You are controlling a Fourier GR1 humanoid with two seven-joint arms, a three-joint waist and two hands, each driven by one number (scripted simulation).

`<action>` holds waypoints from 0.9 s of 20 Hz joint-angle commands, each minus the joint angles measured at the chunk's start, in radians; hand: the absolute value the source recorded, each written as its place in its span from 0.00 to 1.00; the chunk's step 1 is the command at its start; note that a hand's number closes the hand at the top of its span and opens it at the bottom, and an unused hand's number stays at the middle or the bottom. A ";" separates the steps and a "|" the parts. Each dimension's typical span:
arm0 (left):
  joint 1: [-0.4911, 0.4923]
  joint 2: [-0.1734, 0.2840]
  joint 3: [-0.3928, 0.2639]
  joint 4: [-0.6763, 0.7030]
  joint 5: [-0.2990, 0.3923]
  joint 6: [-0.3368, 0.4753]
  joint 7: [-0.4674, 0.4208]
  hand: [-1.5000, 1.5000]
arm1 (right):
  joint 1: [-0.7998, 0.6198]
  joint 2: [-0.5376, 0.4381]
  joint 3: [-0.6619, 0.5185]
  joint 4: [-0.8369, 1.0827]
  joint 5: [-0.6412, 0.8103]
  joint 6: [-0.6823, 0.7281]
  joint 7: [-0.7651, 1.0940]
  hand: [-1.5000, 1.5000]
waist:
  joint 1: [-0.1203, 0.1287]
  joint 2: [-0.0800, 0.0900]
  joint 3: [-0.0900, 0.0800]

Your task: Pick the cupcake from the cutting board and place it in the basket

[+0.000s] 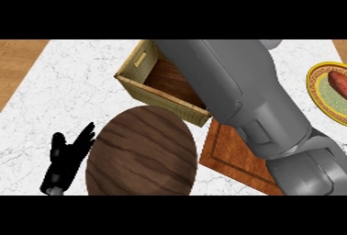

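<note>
The basket [139, 80], a woven box with a brown wooden floor, stands at the back centre of the white marble counter. My right forearm [237, 92] crosses over its right half and runs out past the top of the view, so the right hand does not show. The reddish cutting board [227, 156] lies in front of the basket, partly under that forearm. No cupcake is visible anywhere. My left hand [64, 160] rests open at the lower left, fingers up, touching nothing.
A dark oval wooden board [142, 153] lies between the left hand and the cutting board. At the right edge, a yellow-rimmed plate [318, 94] holds a reddish food item [339, 82]. Wooden floor shows past the counter's left edge.
</note>
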 commanded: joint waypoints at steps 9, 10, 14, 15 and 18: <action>0.006 -0.017 0.018 0.061 -0.005 0.009 -0.012 0.50 | 0.046 0.009 0.049 0.230 -0.024 -0.214 0.146 1.00 | -0.047 -0.011 -0.009; 0.006 -0.031 0.012 0.046 -0.007 0.021 0.007 0.50 | 0.034 0.009 0.051 0.241 -0.003 -0.249 0.147 1.00 | -0.054 -0.012 -0.007; 0.020 -0.019 0.023 0.065 -0.001 -0.005 -0.012 0.50 | 0.049 0.009 0.102 0.263 -0.066 -0.160 0.084 1.00 | -0.043 -0.011 -0.006; 0.056 -0.028 0.015 0.066 -0.004 -0.007 -0.048 0.50 | 0.059 0.009 0.129 0.273 -0.070 -0.142 0.090 0.00 | -0.032 -0.011 -0.006; -0.004 -0.020 0.060 0.085 0.018 -0.006 -0.024 0.50 | 0.090 0.009 0.155 0.254 -0.075 -0.154 0.063 0.00 | -0.058 -0.014 -0.005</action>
